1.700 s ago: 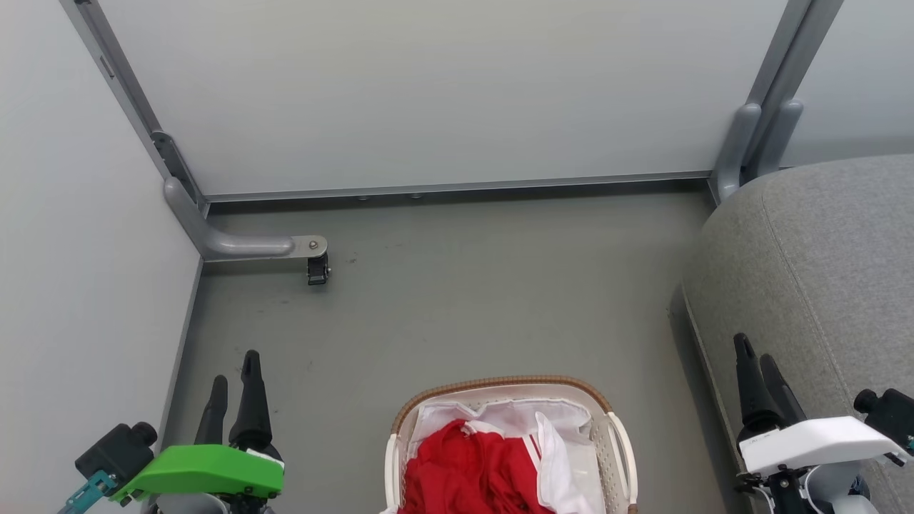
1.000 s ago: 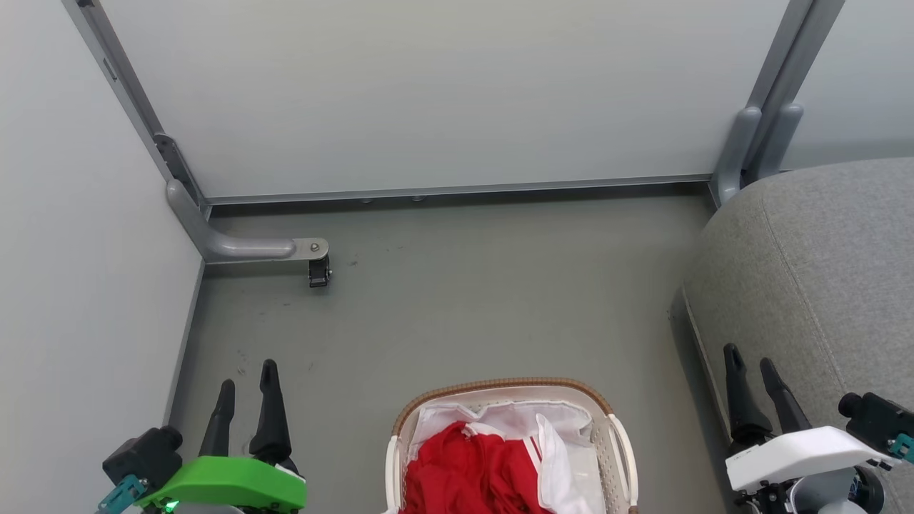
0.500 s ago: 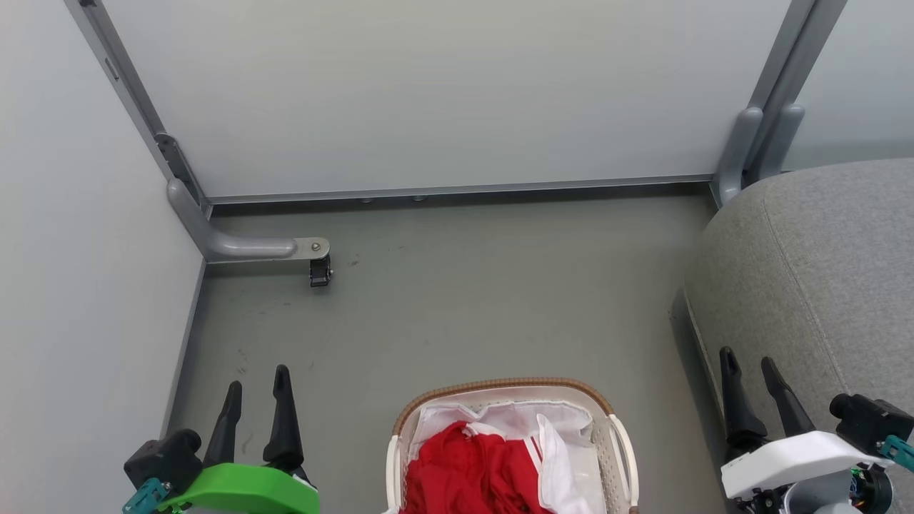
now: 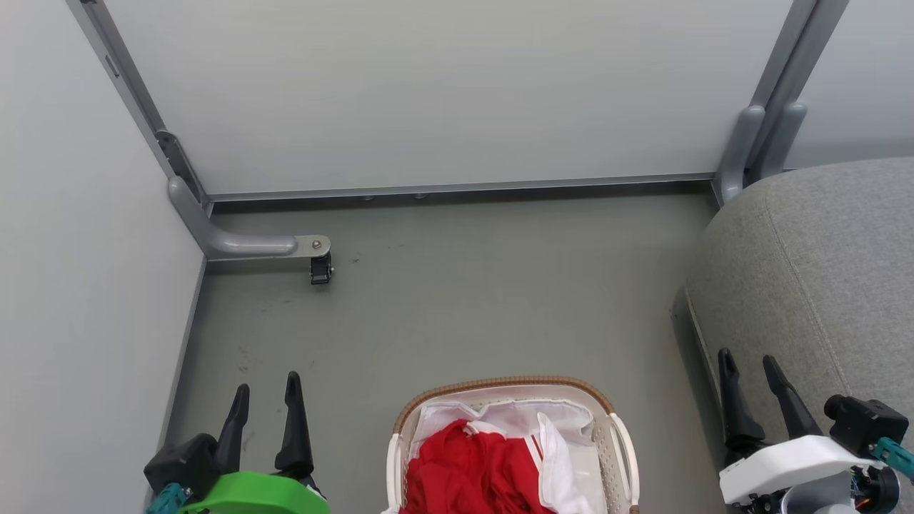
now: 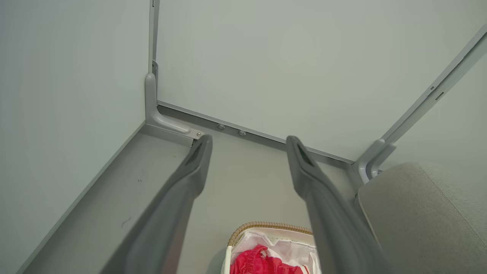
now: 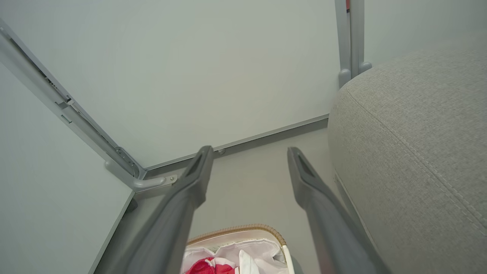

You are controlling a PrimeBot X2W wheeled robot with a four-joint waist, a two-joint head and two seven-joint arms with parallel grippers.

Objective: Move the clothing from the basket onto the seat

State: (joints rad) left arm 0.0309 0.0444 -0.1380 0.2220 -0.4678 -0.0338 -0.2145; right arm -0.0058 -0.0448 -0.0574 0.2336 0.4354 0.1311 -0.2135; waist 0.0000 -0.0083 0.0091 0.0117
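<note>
1. Count first: we see one basket (image 4: 500,382), one seat (image 4: 821,271) and two grippers, each with two long dark fingers. The clothing (image 4: 464,471) is one crumpled heap, and we cannot tell how many pieces make it up.
2. The basket stands on the floor (image 4: 464,307), well apart from the floor's far edge under the wall (image 4: 443,93). It sits between the floor's left edge and the seat, nearer the seat.
3. The head view's lower edge cuts the basket off, so we cannot tell which way its long axis runs. Its rounded, brown-rimmed end faces the far wall.
4. The clothing lies inside the basket, toward its left side and middle. It is red cloth with a white panel and red-striped trim along its right. The heap has no clear long axis. A white liner (image 4: 500,414) shows at the basket's far end.
5. The seat fills the right side. Its left edge and stitched seam run from the far wall toward us.
6. The left gripper (image 4: 267,384) hovers over the floor left of the basket, near the floor's left edge. Its jaws are spread wide and it holds nothing. Its fingers point at the far wall.
7. The right gripper (image 4: 746,357) hangs right of the basket, at the seat's left edge. It is likewise spread wide and empty, pointing the same way.
</note>
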